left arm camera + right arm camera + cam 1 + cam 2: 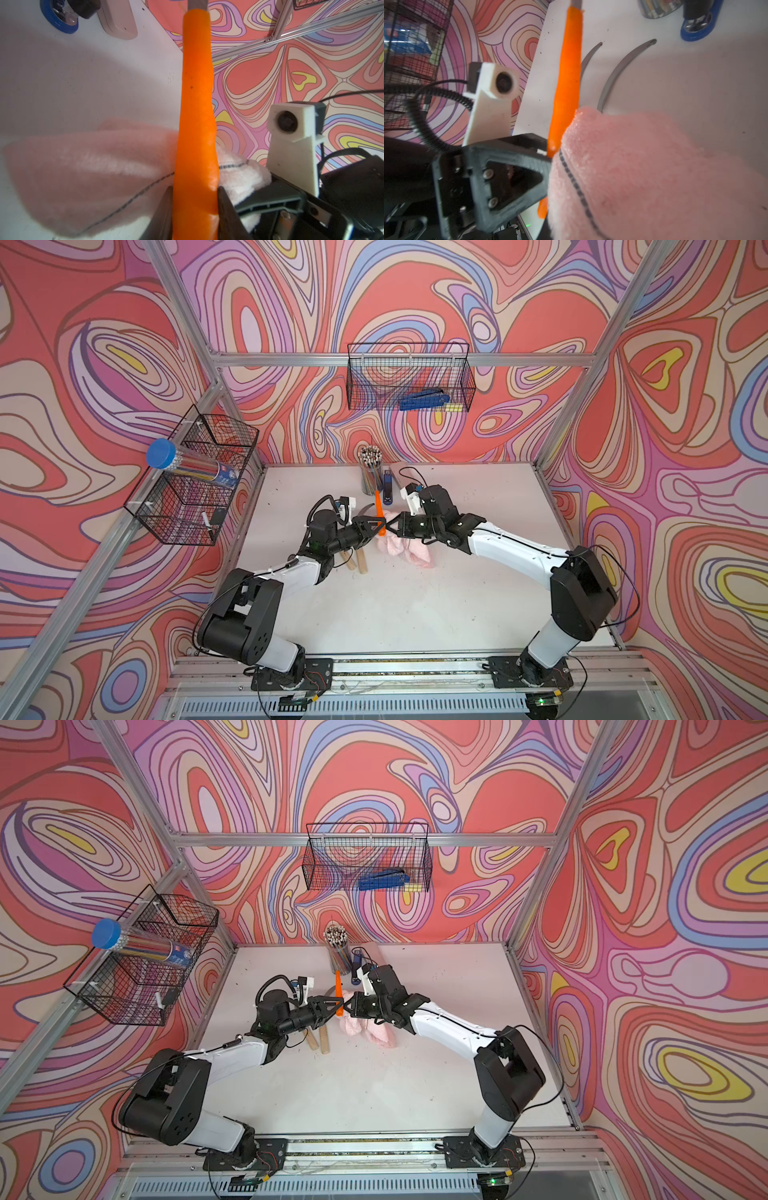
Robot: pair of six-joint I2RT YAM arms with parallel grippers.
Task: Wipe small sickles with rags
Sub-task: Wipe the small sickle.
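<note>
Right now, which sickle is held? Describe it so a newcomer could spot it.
On the white table, look at its middle. The sickle is clamped in the left gripper, next to the pink rag. It alone has an orange handle; the other two sickles have wooden ones.

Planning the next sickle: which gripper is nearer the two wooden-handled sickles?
Left. The left gripper, gripping the orange sickle, sits just above the wooden-handled sickles; the right gripper, holding the rag, is farther off.

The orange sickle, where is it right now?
In both top views the orange sickle is near the middle of the table, gripped by the left gripper, with the pink rag on its right and the pencil cup just behind.
</note>
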